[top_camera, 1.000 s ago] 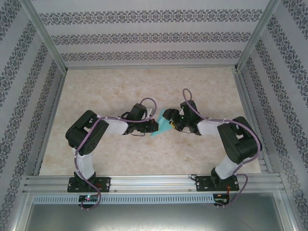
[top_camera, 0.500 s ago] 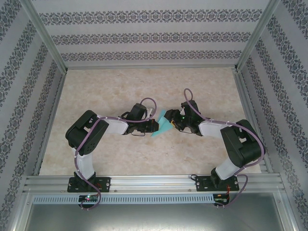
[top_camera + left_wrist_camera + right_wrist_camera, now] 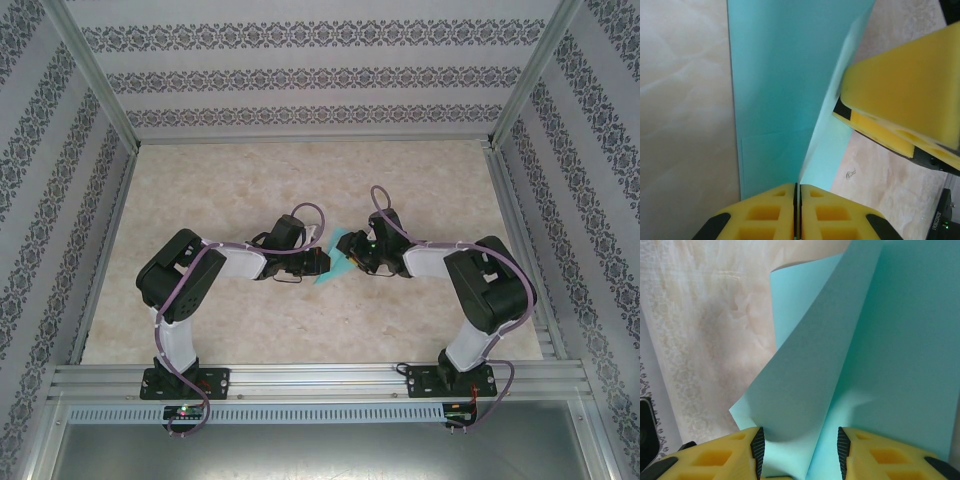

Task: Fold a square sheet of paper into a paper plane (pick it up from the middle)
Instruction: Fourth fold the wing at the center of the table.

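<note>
- The marble-patterned table (image 3: 250, 180) carries the whole job. Both arms meet over its middle, so any crease is best pressed down against this flat top.
- The turquoise paper sheet (image 3: 338, 264) sits at that meeting point between the two grippers. It is partly folded, with one layer lying flat and a flap (image 3: 805, 380) rising along a diagonal fold line.
- The right gripper (image 3: 799, 456) has its jaws apart, straddling the raised flap without pinching it. I judge the step in hand to be taking hold of this flap to carry the fold over. It should close squarely on the flap near the fold line, then move slowly so the thin paper does not buckle or tear.
- The left gripper (image 3: 797, 212) has its yellow pads pressed together on the near edge of the sheet. It serves as the anchor and should stay firm while the other side pulls, so the edges line up.
- No brand, label or readable writing shows on the paper or the foam pads. A tiny dark mark (image 3: 850, 174) on the table is illegible.
</note>
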Tool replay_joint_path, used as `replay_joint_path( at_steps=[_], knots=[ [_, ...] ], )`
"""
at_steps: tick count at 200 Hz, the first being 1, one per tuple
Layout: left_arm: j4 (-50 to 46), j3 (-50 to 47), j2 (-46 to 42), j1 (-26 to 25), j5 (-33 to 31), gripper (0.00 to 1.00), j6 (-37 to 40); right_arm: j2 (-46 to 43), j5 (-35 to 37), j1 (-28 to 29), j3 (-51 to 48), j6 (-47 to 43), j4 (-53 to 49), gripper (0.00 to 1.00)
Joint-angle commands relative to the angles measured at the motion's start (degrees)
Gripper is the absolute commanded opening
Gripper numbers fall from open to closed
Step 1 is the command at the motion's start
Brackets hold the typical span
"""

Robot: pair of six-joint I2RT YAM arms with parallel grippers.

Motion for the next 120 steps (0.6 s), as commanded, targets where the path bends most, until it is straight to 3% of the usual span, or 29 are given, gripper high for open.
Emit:
replay_joint_path(
  at_steps=[1,64,95,120],
  knots=[
    [2.06,0.52,1.35,0.88,2.33,0.16,-0.92,1.49,0.05,0.49,1.51,-1.0,-1.9,0.45],
    [-0.65,-1.84,-5.36,3.8,1.37,0.45,-0.31,3.24,2.82,0.58,3.56,-2.07,-10.43,0.52],
    [-1.35,-3.25,-8.66,4.47,-0.43,0.46,-0.87,4.74,3.81,0.92,4.9,-2.96,-14.48,0.52],
    [0.45,-3.23,-8.7,4.34,1.05,0.36,-1.83,5.88,5.12,1.45,5.93,-3.46,-17.59,0.51]
  ],
)
